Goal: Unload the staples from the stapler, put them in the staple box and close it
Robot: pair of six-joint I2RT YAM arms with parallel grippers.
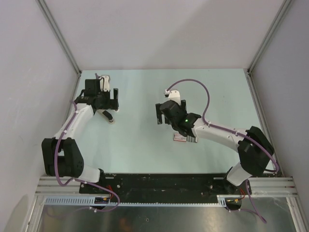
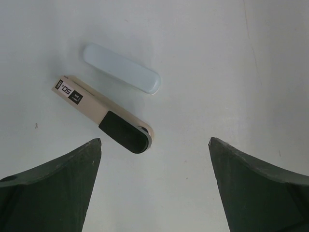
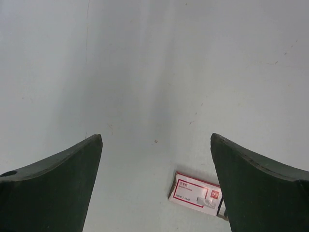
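From above, my left gripper [image 1: 114,99] hangs over the far left of the table [image 1: 140,150], jaws spread wide with nothing between them. The stapler [image 1: 108,116] lies on the surface just on the near side of it, a small dark-and-white shape that neither finger touches. My right gripper [image 1: 158,115] sits near the middle, just as wide and just as empty. A pink-and-white box [image 1: 179,137] lies flat, half under that forearm. The table is a pale greenish white. Plain grey walls [image 1: 159,29] stand on three sides, with metal posts [image 1: 58,34] at the corners and a slotted rail [image 1: 164,181] along the near edge by my bases

Through my left wrist, the left gripper [image 2: 155,145] shows as two dark fingers in the bottom corners, far apart. The stapler [image 2: 104,113] lies slanted ahead of them, its black rounded end nearest the gap and its labelled end pointing away to the left. A pale blue piece [image 2: 120,67] lies just beyond it, roughly parallel, with a strip of bare table [image 2: 241,72] between them. The staples are too small for me to make out

Through my right wrist, the right gripper [image 3: 156,137] is wide open over bare, faintly speckled table [image 3: 145,72]. The box [image 3: 197,193] lies label up beside one finger, one corner hidden behind it; what it holds does not show
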